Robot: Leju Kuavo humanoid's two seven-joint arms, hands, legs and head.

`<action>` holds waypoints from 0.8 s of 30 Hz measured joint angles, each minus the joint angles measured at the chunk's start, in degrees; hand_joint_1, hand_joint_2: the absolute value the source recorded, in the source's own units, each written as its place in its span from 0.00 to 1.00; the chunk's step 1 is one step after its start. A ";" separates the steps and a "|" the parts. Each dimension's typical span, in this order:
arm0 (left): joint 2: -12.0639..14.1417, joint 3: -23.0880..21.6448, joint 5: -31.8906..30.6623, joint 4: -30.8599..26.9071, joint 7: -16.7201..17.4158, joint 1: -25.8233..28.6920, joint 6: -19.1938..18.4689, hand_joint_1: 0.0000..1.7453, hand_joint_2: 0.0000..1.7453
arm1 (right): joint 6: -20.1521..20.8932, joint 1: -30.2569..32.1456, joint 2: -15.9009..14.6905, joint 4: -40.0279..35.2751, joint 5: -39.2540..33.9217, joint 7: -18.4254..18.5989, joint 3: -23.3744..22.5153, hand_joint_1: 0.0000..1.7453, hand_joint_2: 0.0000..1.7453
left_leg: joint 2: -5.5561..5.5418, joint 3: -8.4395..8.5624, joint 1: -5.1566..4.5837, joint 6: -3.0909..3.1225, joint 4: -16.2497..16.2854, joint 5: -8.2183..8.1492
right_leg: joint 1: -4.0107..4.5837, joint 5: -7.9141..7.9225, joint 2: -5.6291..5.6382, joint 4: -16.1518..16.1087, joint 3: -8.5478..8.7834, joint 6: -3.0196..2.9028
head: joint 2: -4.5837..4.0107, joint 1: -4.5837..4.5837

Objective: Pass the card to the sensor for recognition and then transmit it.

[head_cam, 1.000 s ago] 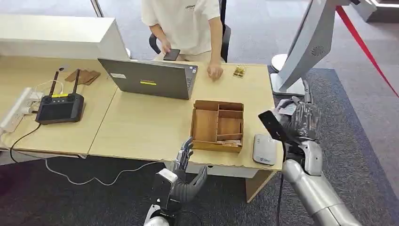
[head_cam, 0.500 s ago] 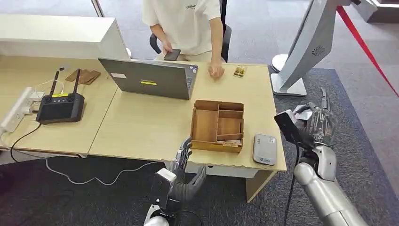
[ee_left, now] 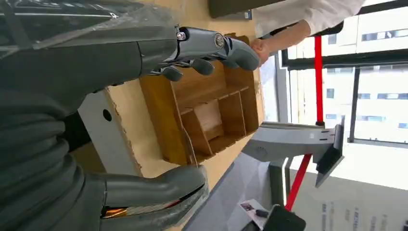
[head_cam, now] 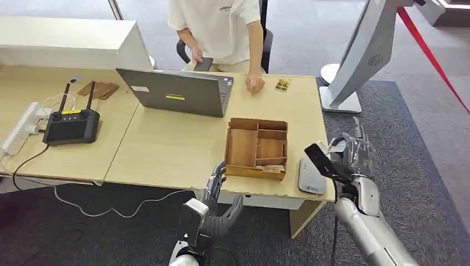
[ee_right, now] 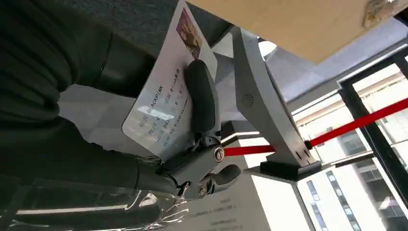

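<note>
At the table's near edge the left hand [head_cam: 217, 202] hangs released, fingers apart and holding nothing, just near of the wooden tray [head_cam: 256, 147]. Right of the tray lies the grey sensor [head_cam: 311, 175] on the table [head_cam: 166, 149]. The right hand [head_cam: 354, 157] grasps the card [head_cam: 320, 160], tilted just off the table's right edge. The head view shows the card's dark side; the right wrist view shows its printed face under the thumb, the text partly readable.
</note>
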 joint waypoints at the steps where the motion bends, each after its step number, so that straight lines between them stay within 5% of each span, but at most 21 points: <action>1: 0.02 0.09 -0.07 -0.07 0.07 0.08 0.00 0.00 1.00 | 0.35 -0.01 0.29 0.86 -0.02 0.09 0.24 1.00 1.00 | 0.00 0.00 0.00 0.00 0.00 0.00 | 0.00 0.00 0.00 0.00 0.00 0.00 | 0.00 0.00; 24: 0.31 1.14 -0.87 -1.42 1.22 1.09 0.81 0.00 1.00 | 1.25 0.05 1.49 9.97 -1.70 0.26 2.41 1.00 1.00 | 0.01 0.00 0.00 0.00 0.00 0.00 | 0.00 -0.01 0.00 -0.01 -0.01 0.00 | 0.00 0.02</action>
